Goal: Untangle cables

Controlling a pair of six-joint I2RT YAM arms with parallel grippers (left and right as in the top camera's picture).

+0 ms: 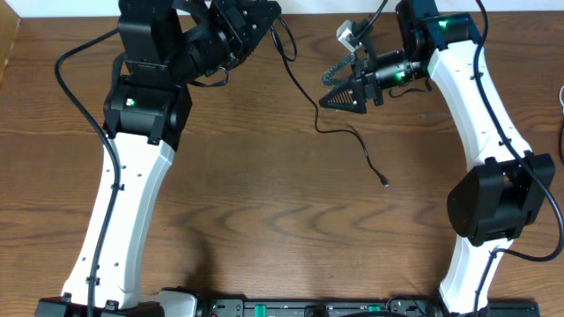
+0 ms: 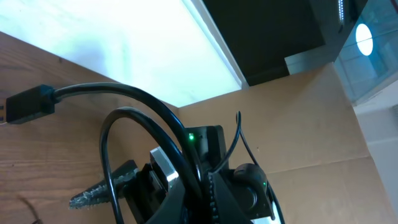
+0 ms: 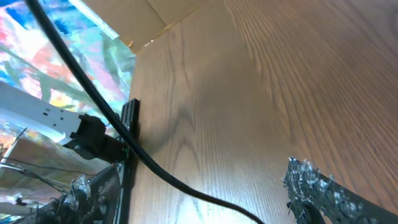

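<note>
A thin black cable (image 1: 319, 113) hangs from my left gripper (image 1: 261, 14) at the top centre and trails down across the wood to a small plug (image 1: 386, 183). My left gripper looks shut on it. In the left wrist view the cable (image 2: 134, 99) arcs close to the camera and ends in a black plug (image 2: 28, 104). My right gripper (image 1: 329, 89) is open just right of the cable. In the right wrist view its fingers (image 3: 199, 196) stand wide apart with the black cable (image 3: 155, 168) passing between them, untouched. A small light camera (image 1: 346, 35) shows on the right gripper.
The wooden table (image 1: 264, 202) spreads below both grippers. The white arms stand at left (image 1: 132, 194) and right (image 1: 480, 114). Cardboard walls (image 2: 298, 124) rise behind the table. A thin white cord (image 1: 561, 90) shows at the right edge.
</note>
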